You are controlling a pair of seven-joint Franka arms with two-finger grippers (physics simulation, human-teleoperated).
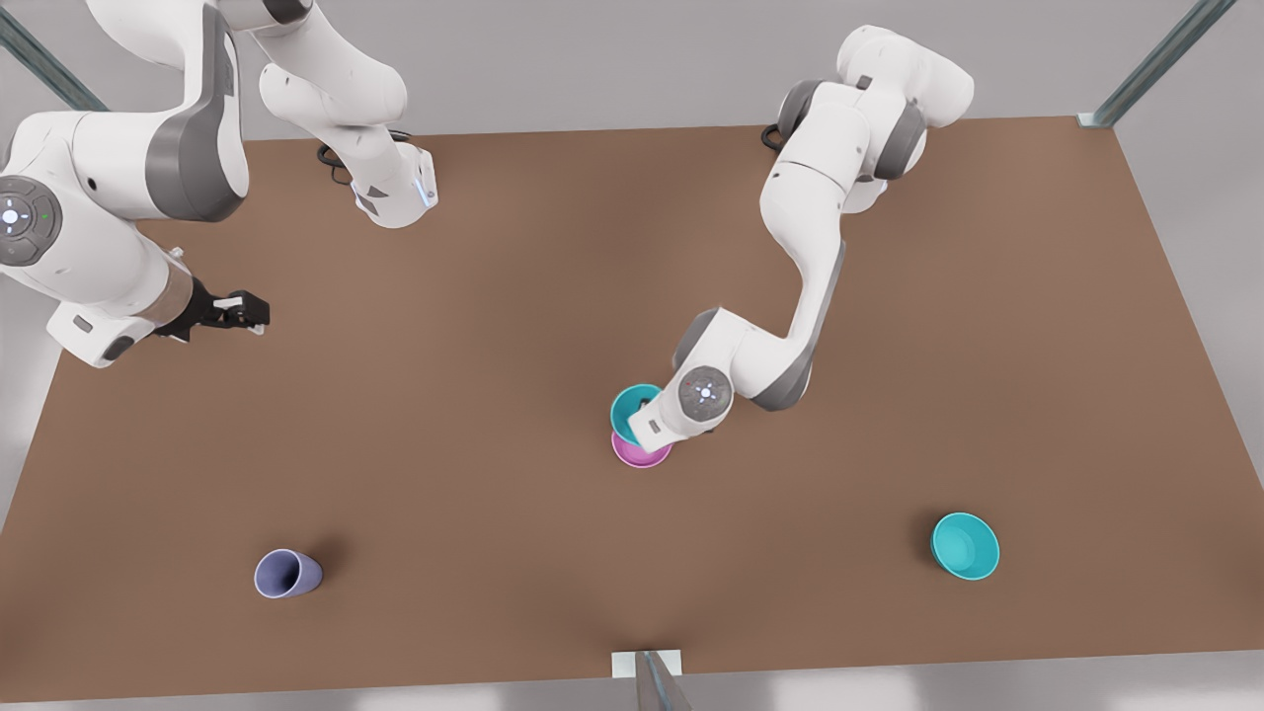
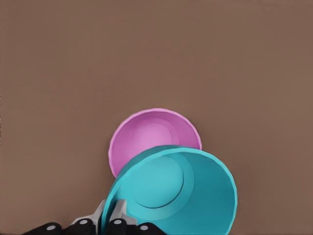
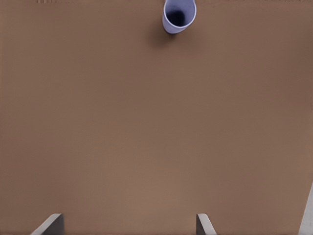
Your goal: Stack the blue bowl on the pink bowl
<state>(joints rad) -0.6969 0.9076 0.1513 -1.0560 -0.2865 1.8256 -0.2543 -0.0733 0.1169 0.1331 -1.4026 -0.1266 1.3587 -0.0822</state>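
Note:
The blue bowl (image 1: 628,407) (image 2: 176,191) hangs tilted just above the pink bowl (image 1: 640,454) (image 2: 151,137), overlapping it on one side. My left gripper (image 2: 110,218) is shut on the blue bowl's rim, one finger inside and one outside; in the front view its wrist covers part of both bowls near the table's middle. The pink bowl sits upright on the table. My right gripper (image 1: 252,314) (image 3: 128,225) waits open and holding nothing above the table at the front view's left.
A greener turquoise bowl (image 1: 965,545) sits at the front view's lower right. A lavender cup (image 1: 286,574) (image 3: 179,15) stands at the lower left. A metal post (image 1: 652,681) stands at the table's near edge.

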